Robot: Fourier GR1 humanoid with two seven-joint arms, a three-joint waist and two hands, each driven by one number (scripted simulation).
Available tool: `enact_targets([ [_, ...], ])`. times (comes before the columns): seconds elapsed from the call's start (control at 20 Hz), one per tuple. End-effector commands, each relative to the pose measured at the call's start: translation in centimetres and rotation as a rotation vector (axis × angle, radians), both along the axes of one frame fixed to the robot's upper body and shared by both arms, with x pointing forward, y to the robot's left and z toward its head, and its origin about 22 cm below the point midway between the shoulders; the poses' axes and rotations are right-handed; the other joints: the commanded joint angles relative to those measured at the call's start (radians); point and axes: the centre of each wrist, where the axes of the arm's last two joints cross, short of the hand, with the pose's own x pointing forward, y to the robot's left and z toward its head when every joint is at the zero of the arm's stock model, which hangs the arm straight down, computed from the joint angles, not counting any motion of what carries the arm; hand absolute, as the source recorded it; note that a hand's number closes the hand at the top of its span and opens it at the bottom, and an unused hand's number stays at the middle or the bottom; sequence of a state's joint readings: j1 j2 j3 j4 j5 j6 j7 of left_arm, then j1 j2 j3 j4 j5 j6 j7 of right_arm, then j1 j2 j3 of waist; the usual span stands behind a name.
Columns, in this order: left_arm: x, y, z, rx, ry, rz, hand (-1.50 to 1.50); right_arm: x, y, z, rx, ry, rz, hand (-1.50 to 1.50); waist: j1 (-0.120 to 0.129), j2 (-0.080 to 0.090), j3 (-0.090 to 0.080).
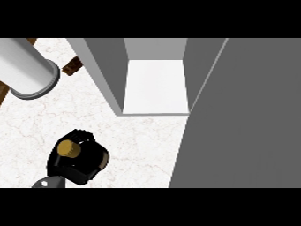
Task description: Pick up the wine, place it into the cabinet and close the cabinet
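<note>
Head view showed the cabinet door (257,114) swung wide at the right, the cabinet (107,75) and its white shelf (156,86) beside it, and a white cylinder (22,66) at upper left. Over the counter (140,145) at lower left, the left hand (87,163) was curled round the wine (69,148), only its tan top showing. Carrying it upright, up and rightward into the opening, clear of the near wall, seemed wisest.
</note>
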State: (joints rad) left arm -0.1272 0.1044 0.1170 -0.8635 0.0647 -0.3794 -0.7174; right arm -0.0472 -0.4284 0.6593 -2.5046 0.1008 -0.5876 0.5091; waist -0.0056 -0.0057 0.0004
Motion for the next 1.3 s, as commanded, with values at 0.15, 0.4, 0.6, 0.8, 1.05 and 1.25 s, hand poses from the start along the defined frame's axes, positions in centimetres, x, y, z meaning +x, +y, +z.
enact_targets([
  [0.15, -0.7, -3.0, 1.9, -0.060, -0.018, -0.049, 1.50, -3.4, -1.0, 2.2, 0.062, -0.058, -0.005, -1.50, 0.000, -0.001, -0.001],
  [0.4, -1.6, -5.9, 4.8, -0.056, -0.059, -0.098, 1.50, -3.6, -1.5, 2.1, 0.050, -0.052, 0.000, -1.50, 0.002, -0.003, 0.000],
  [0.6, -1.0, -7.9, 7.0, -0.090, -0.035, -0.126, 1.50, -3.2, -1.7, 2.6, 0.044, -0.063, 0.003, -1.50, 0.000, -0.001, -0.001],
  [0.8, -1.4, -9.1, 8.3, -0.040, -0.085, -0.107, 1.50, -3.8, -2.0, 2.9, 0.042, -0.053, -0.007, -1.50, -0.002, 0.000, -0.001],
  [1.05, 1.1, -12.0, 11.1, 0.011, -0.117, -0.048, 1.50, -2.8, -1.7, 0.9, 0.029, -0.035, -0.021, -1.50, -0.006, 0.003, 0.000],
  [1.25, 1.5, -12.1, 12.0, 0.020, -0.123, 0.012, 1.50, -4.4, -2.6, 2.5, 0.045, -0.049, 0.001, -1.50, -0.011, 0.001, 0.000],
])
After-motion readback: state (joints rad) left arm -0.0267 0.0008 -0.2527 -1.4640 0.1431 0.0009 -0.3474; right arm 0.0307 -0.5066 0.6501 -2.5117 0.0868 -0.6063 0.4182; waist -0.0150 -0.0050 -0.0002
